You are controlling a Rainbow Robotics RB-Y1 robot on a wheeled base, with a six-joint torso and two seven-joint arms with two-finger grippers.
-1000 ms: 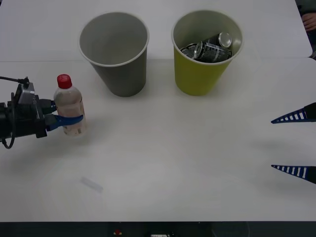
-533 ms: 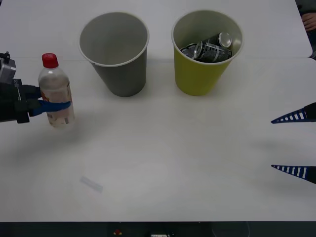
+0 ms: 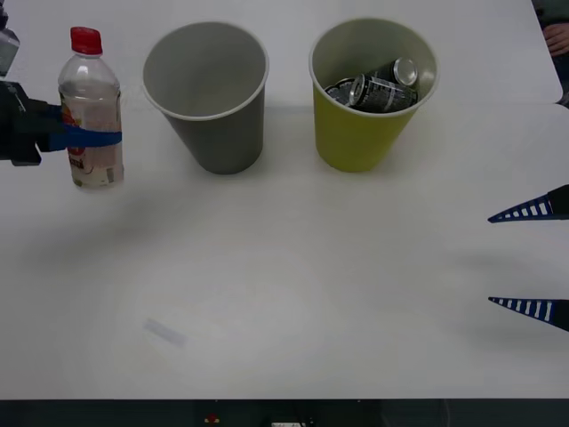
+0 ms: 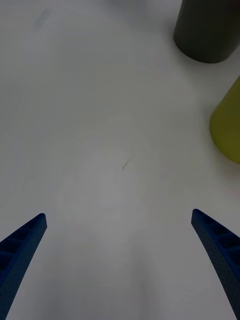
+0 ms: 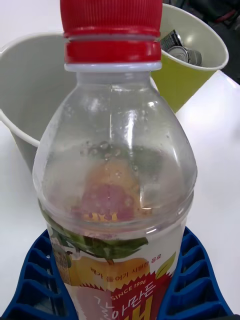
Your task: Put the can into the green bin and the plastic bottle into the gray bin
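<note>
my left jaws point(image 3: 89, 136) are clamped on the bottle point(image 3: 89, 111), blue fingers point(image 5: 192, 280) wrapped around its labelled middle. in the front view the bottle hangs upright at the far left, red cap on top, just beside the gray bin point(image 3: 207, 93) and apart from it. its base looks clear of the tabletop point(image 3: 293, 294), though i can't be sure. from the left wrist the gray bin point(image 5: 22, 100) sits right behind the bottle point(image 5: 117, 165), and the green bin point(image 5: 187, 65) stands past that.

the gray bin stands upright toward the back, mouth open, pale inside. the green bin point(image 3: 364, 133) stands just beside it on the right, not touching. a dark can point(image 3: 378, 86) lies on its side in the green bin.

my right jaws point(image 3: 532, 260) are spread wide at the right edge, holding nothing, well above bare tabletop and well apart from both bins. the right wrist view shows the two blue fingers point(image 4: 20, 250) far apart, with the gray bin's base point(image 4: 206, 30) and part of the green bin's point(image 4: 229, 127) wall beyond them.
</note>
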